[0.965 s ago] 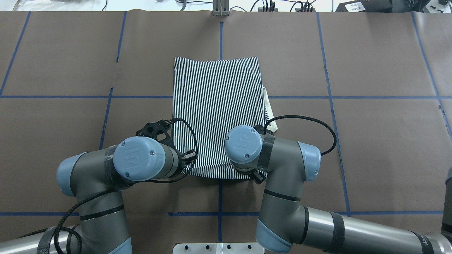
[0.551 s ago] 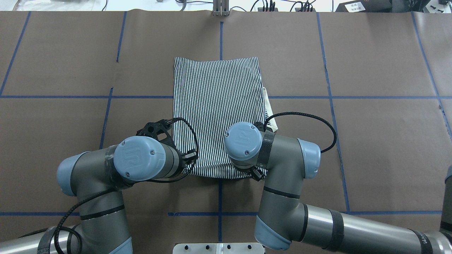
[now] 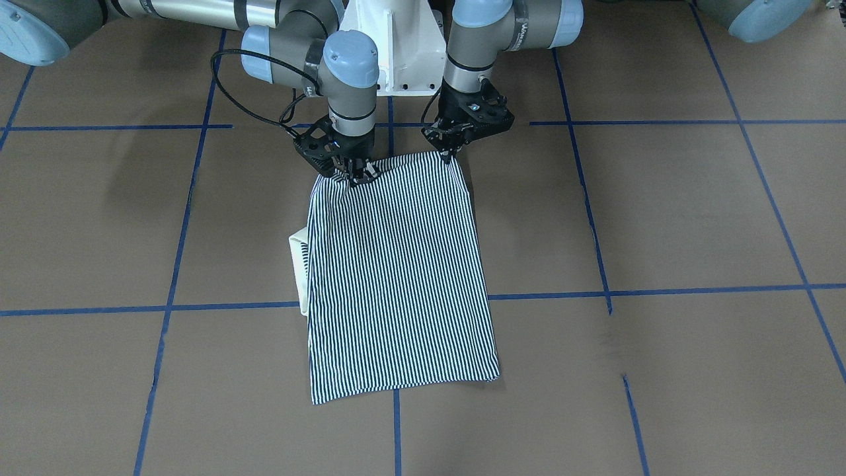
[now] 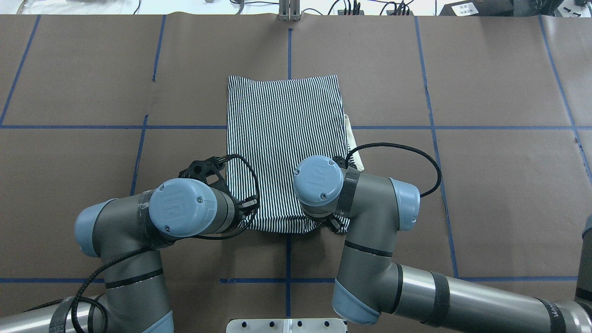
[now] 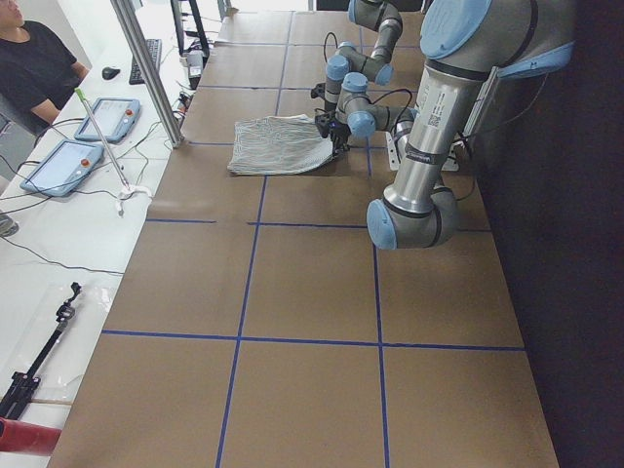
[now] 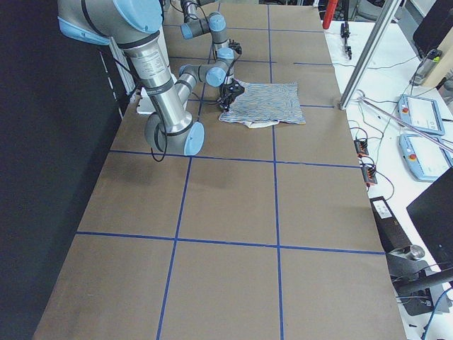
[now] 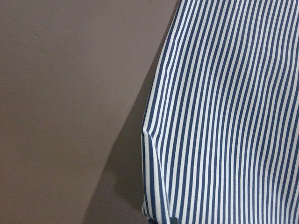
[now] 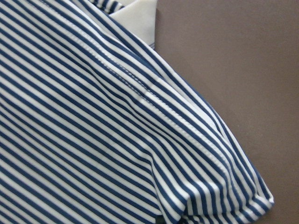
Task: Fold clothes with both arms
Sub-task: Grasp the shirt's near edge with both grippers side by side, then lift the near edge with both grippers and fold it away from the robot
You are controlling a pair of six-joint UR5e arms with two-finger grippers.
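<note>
The striped polo shirt [image 3: 396,277] lies folded into a long rectangle on the brown table, and its cream collar [image 3: 299,264] pokes out from one side. Both grippers are at the edge nearest the robot. My left gripper [image 3: 451,153] is shut on one corner and my right gripper [image 3: 351,173] is shut on the other, holding that edge slightly off the table. In the overhead view the wrists hide most of both grippers above the shirt [image 4: 284,138]. Each wrist view shows only raised striped cloth [image 7: 224,116] [image 8: 93,130] over the table.
Brown paper with blue tape lines [image 4: 138,127] covers the table. The white pedestal base [image 3: 396,53] stands behind the arms. Beyond the far edge a metal post [image 5: 146,68], tablets [image 5: 58,166] and cables sit on a white bench, with a person [image 5: 39,68] seated there.
My right wrist has moved a little away from the robot's base, and the shirt's near edge has barely shifted. The left arm has barely moved.
</note>
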